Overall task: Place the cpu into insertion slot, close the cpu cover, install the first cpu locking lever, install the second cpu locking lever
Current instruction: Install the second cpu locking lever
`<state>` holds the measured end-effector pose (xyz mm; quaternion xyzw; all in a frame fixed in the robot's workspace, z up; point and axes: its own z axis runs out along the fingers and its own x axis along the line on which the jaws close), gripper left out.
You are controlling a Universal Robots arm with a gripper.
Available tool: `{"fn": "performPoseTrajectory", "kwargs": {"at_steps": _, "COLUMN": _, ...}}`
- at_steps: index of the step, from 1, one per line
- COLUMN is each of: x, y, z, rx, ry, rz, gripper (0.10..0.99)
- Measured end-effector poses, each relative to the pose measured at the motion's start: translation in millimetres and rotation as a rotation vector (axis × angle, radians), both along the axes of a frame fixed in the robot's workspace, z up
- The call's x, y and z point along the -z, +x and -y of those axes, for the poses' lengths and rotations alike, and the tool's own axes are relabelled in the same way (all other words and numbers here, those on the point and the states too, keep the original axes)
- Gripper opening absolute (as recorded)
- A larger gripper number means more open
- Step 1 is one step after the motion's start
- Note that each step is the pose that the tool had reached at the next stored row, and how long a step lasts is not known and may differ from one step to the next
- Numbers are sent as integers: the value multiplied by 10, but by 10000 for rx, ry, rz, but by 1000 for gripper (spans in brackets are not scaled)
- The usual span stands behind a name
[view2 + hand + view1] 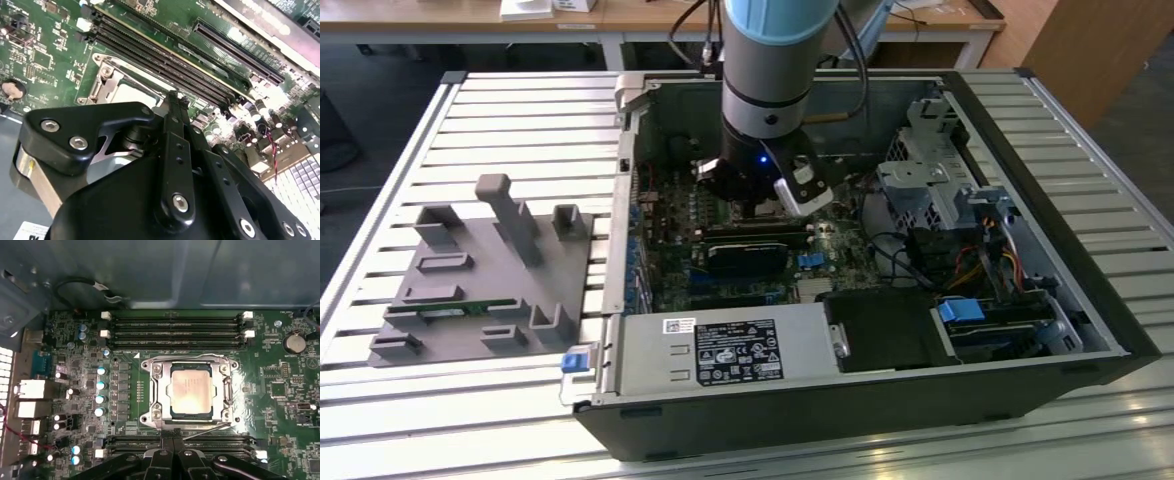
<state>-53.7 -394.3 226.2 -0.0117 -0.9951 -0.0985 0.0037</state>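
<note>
I saw the open computer case lying on the slatted table, my arm reaching down into it over the green circuit board. On that board the cpu cover lay closed around the cpu, which sat in the insertion slot. The gripper hung just beside the cover's edge, its fingers pressed together on nothing.

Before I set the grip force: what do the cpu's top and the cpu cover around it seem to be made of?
The cpu has a flat top that looks like dull, matte grey metal, with only a soft sheen. The cpu cover, closed around it, looks like brighter bare sheet metal, probably steel: silvery with sharp glints. The gripper sits by the cover's edge.
</note>
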Motion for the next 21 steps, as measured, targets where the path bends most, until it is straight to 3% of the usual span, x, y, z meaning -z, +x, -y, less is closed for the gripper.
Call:
{"fn": "performPoseTrajectory", "kwargs": {"at_steps": 4, "x": 63, "y": -1, "z": 1, "rx": 9, "ry": 22, "rz": -9, "gripper": 118}}
{"fn": "performPoseTrajectory", "kwargs": {"at_steps": 8, "x": 67, "y": 0, "z": 33, "rx": 25, "ry": 298, "rz": -8, "gripper": 118}}
{"fn": "performPoseTrajectory", "kwargs": {"at_steps": 17, "x": 67, "y": -30, "z": 134, "rx": 38, "ry": 725, "rz": -8, "gripper": 118}}
{"fn": "performPoseTrajectory", "kwargs": {"at_steps": 21, "x": 91, "y": -93, "z": 147, "rx": 35, "ry": 812, "rz": -8, "gripper": 118}}
